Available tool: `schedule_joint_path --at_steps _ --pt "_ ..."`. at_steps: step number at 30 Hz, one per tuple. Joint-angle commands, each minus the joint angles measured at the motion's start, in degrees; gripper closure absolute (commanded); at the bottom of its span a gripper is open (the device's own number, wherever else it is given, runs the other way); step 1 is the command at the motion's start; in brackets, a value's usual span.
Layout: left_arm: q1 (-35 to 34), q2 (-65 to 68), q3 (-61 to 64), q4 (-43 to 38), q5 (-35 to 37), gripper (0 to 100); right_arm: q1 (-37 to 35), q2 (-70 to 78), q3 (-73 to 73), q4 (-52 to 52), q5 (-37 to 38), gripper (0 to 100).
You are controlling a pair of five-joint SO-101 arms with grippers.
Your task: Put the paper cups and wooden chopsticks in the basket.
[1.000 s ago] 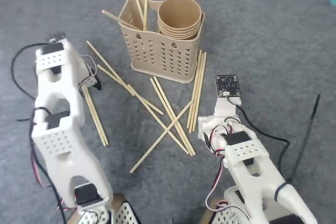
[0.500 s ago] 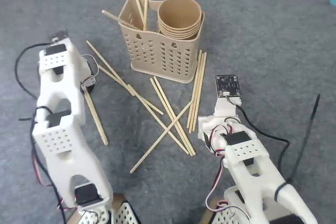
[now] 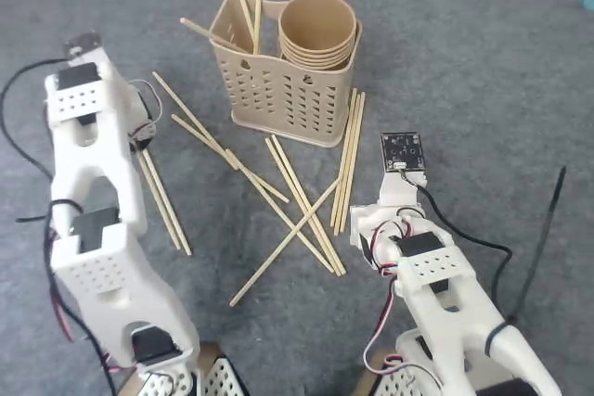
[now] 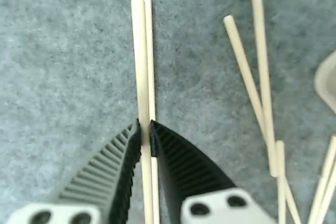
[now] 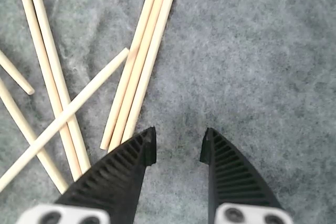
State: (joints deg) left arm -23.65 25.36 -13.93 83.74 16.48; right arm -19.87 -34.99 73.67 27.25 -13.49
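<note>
Grey carpet (image 3: 483, 71) | left claw (image 4: 145, 129) pinching single chopstick, seemingly | right claw (image 5: 177, 148) agape

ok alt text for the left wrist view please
The left claw is shut on a wooden chopstick, with a second chopstick close alongside it on the grey carpet. More loose chopsticks lie farther off.

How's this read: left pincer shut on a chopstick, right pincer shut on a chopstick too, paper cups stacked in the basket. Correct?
Wrong on the right pincer: the right wrist view shows its jaws apart over the grey mat, holding nothing, beside three chopsticks. The rest holds: left pincer shut on a chopstick, paper cups stacked in the basket.
</note>
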Motion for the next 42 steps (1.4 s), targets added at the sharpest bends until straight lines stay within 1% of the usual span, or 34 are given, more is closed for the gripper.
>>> schedule_joint_path --at_steps 1,5,9,11,13,16,19,21,23,26,29,30,32,35,38,42 --pt "0.4 -7.7 -0.2 0.9 -0.3 99 0.7 -2.2 -0.3 -0.8 0.9 84.4" --pt "2.3 -14.8 -0.2 0.9 -0.3 99 0.7 -2.2 -0.3 -0.8 0.9 84.4" --pt "4.5 -26.6 -0.1 -0.4 -0.4 99 0.7 -2.2 -0.3 -0.7 0.9 84.4" --pt "5.2 -32.7 1.3 -3.5 -0.4 99 0.7 -2.3 -0.3 -0.7 0.9 84.4" --pt "6.2 -39.1 4.8 -8.3 -0.4 99 0.7 -2.3 -0.3 -0.7 0.9 84.4" --pt "8.0 -48.7 13.3 -17.7 -0.2 99 0.7 -2.3 -0.3 -0.7 0.9 84.4" --pt "10.3 -57.8 22.6 -29.0 0.0 99 0.7 -2.3 -0.3 -0.6 0.9 84.4" --pt "12.3 -62.9 28.8 -38.2 0.0 99 0.7 -2.3 -0.3 -0.6 0.9 84.4" --pt "14.3 -67.2 34.7 -49.3 0.0 99 0.6 -2.3 -0.3 -0.5 0.9 84.4" --pt "18.1 -70.9 41.2 -64.7 0.0 99 0.6 -2.3 -0.3 -0.5 0.9 84.4" --pt "21.7 -70.9 43.1 -78.2 -0.3 99 0.7 -2.3 -0.3 -0.5 0.9 84.4" --pt "22.7 -70.2 42.8 -81.2 -0.3 99 0.7 -2.3 -0.3 -0.5 0.9 84.4" --pt "25.0 -67.9 40.1 -82.3 -0.3 99 0.7 -2.3 -0.3 -0.5 0.9 84.4" --pt "27.1 -61.4 34.8 -78.9 -0.4 99 0.7 -2.3 -0.3 -0.5 0.9 84.4" --pt "27.1 -53.9 30.0 -78.2 -0.4 99 0.7 -2.3 -0.3 -0.6 0.9 84.4" --pt "25.7 -46.8 27.8 -78.6 -0.4 99 0.7 -2.3 -0.3 -0.6 0.9 84.4"
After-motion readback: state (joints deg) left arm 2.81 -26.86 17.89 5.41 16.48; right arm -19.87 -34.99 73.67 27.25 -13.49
